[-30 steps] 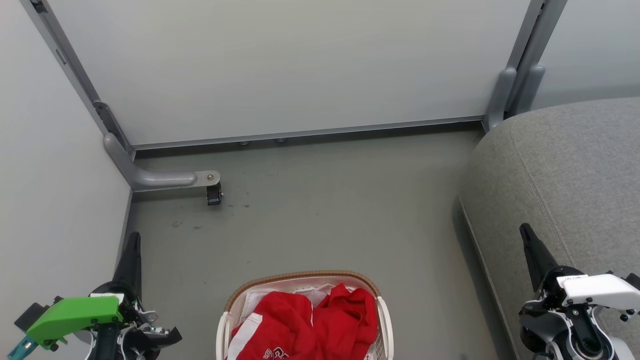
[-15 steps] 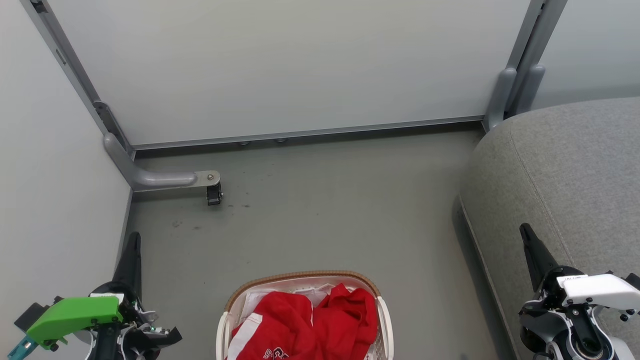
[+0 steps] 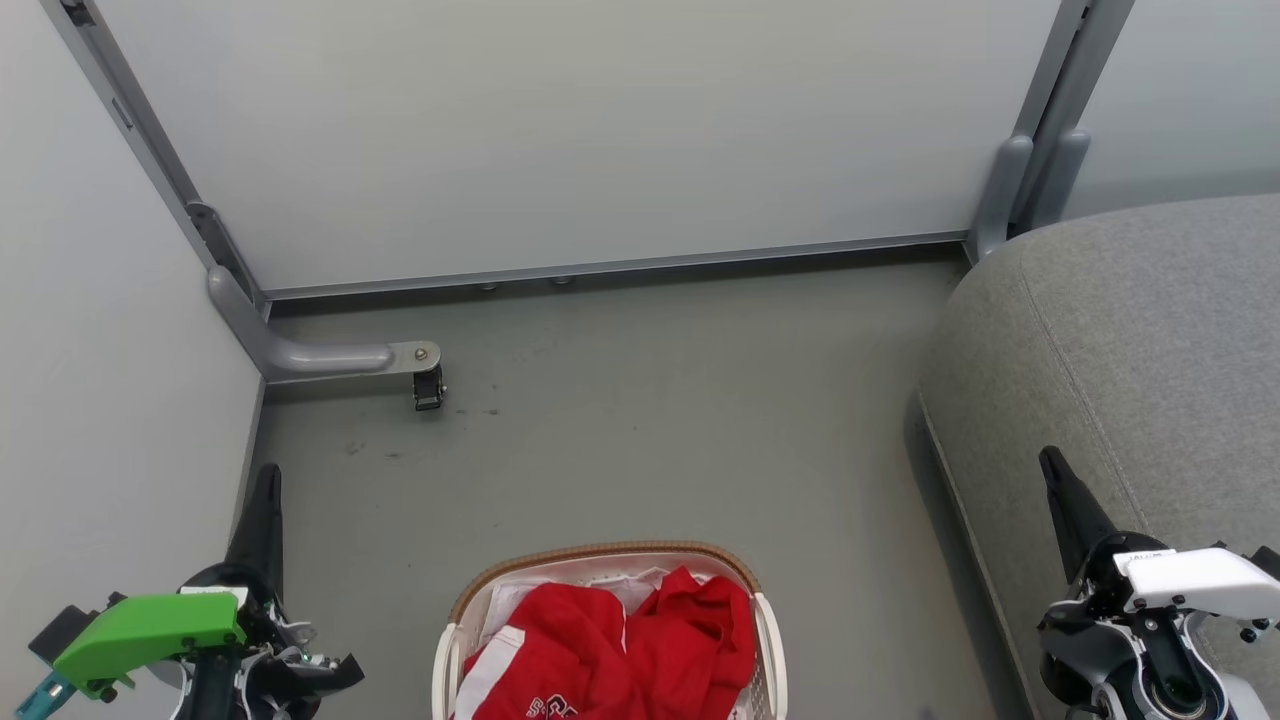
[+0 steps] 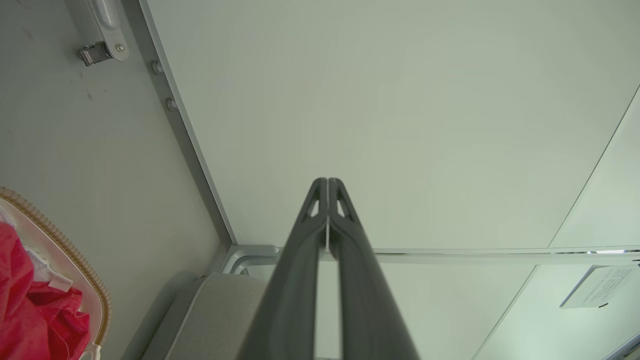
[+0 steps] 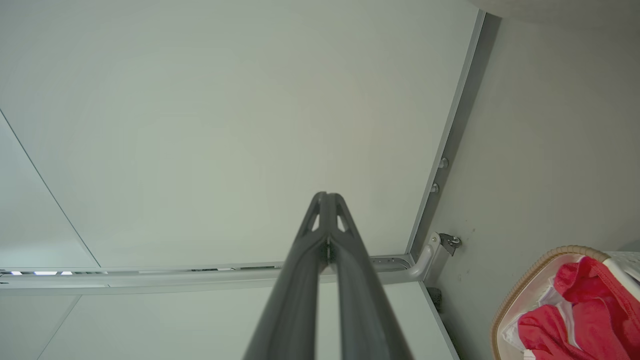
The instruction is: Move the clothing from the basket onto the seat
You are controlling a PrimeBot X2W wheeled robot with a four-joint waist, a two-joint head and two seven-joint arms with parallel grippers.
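Note:
Red clothing [image 3: 610, 645] with a white side stripe and partial lettering is heaped in the white basket [image 3: 600, 557] with a tan woven rim at the bottom middle of the head view. The grey seat [image 3: 1130, 340] fills the right side. My left gripper [image 3: 266, 480] stands shut at the lower left, beside the basket and apart from it. My right gripper [image 3: 1052, 462] is shut at the lower right, over the seat's front edge. Both wrist views show shut empty fingers, with the left gripper [image 4: 327, 181] and the right gripper [image 5: 325, 195] pointing at the pale wall. The clothing [image 5: 575, 315] also shows at the right wrist view's corner.
Pale partition panels [image 3: 560, 130] close the back and left. A grey metal foot with a small caster [image 3: 428, 385] juts onto the grey floor [image 3: 650, 420] at the left. Open floor lies between the basket and the back panel.

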